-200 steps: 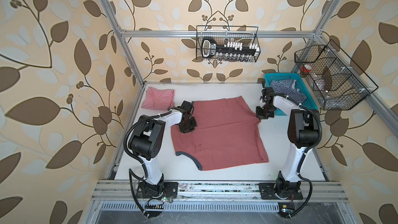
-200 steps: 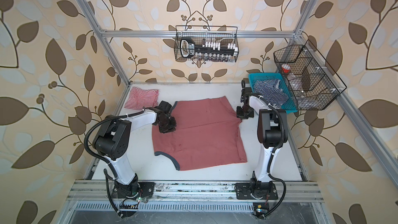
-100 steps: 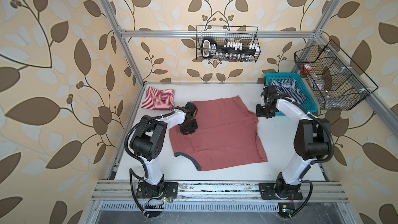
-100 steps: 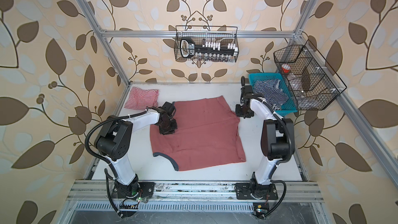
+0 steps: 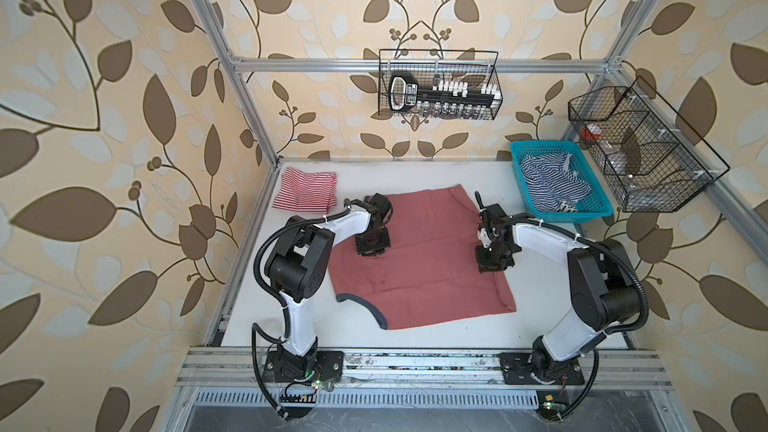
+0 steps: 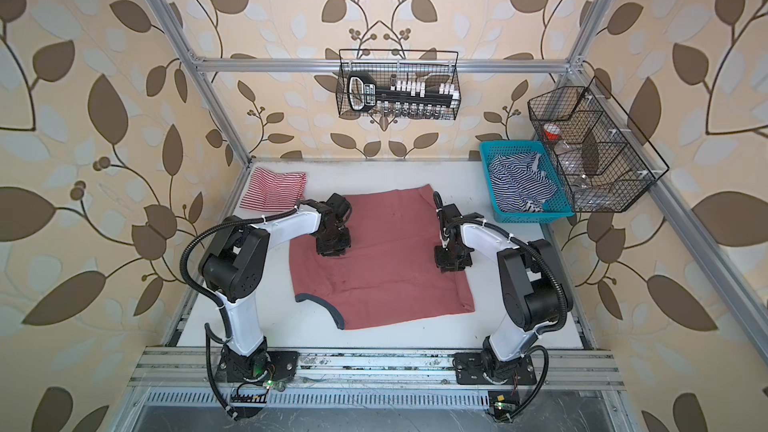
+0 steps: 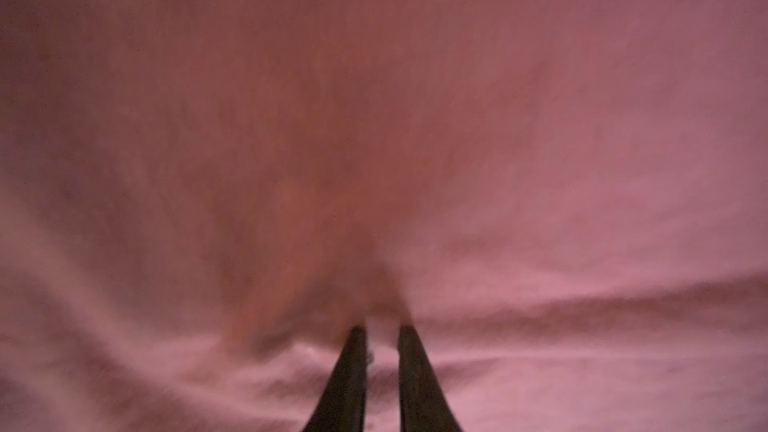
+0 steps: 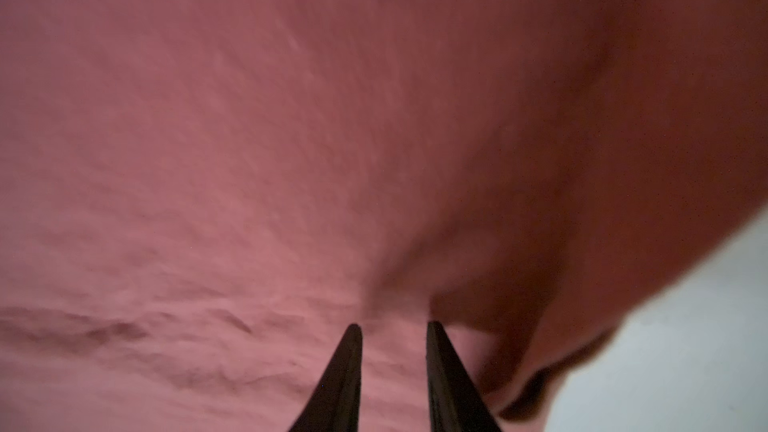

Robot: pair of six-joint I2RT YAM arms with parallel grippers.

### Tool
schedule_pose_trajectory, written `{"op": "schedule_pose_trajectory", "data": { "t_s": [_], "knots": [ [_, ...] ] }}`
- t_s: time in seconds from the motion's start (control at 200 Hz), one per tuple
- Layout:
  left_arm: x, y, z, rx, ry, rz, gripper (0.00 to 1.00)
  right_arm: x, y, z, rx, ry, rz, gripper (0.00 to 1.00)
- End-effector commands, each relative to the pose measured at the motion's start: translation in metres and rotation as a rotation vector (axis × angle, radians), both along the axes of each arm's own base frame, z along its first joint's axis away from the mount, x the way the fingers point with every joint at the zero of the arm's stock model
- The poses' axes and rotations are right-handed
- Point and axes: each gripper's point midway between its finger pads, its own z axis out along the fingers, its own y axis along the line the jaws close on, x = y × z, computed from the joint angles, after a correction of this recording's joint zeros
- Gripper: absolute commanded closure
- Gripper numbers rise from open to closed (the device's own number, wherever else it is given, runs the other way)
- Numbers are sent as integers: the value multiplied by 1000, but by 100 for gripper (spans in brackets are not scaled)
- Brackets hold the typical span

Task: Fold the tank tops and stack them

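Note:
The dusty red tank top [image 5: 424,268] [image 6: 386,272] lies spread on the white table, its navy trim [image 5: 365,303] at the front left. My left gripper [image 5: 372,252] [image 7: 382,328] points down at the top's left side, slightly open on the red cloth. My right gripper [image 5: 490,268] [image 8: 392,324] points down at its right edge. The right jaws stand narrowly apart with puckered cloth gathered between them, and the edge beside them lifts off the table [image 8: 685,347]. The red-and-white striped tank top [image 5: 305,193] [image 6: 274,191] lies folded at the back left.
A turquoise basket [image 5: 598,205] with navy-and-white striped cloth [image 5: 544,184] stands at the back right. A black wire basket [image 5: 438,85] hangs on the back rail and another wire basket [image 5: 640,151] on the right rail. Aluminium frame posts edge the table.
My right gripper left the red top's far right corner, opened and moved forward along the right edge. My left gripper shifted slightly right.

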Motion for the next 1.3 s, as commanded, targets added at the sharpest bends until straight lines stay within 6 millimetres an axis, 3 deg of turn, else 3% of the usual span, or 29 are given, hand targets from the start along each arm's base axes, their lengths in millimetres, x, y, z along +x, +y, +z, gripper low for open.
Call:
{"op": "schedule_pose_trajectory", "data": {
  "t_s": [0.0,0.16,0.47,0.635,0.755,0.925,0.995,1.135,1.295],
  "knots": [
    [-7,11,-24,49,64,-11,82,-10,-16,2,-67,19,-44,71],
    [-8,17,-37,65,84,-3,82,-21,-35,7,-139,30,-110,70],
    [-3,31,-40,83,80,5,82,-45,-81,10,-227,64,-271,67],
    [-1,28,-36,66,74,3,82,-38,-101,14,-210,50,-352,68],
    [1,25,-28,43,58,9,83,0,-80,44,-136,-81,-305,70],
    [5,13,-10,-14,28,13,83,84,-28,105,-37,-312,-147,66],
    [6,8,-2,-25,15,6,83,114,-12,116,-13,-347,-92,63],
    [9,-4,9,-52,-1,-13,83,170,7,105,-2,-353,-12,51],
    [10,-17,8,-90,25,-36,83,220,25,77,39,-360,23,50]
  ]
}}
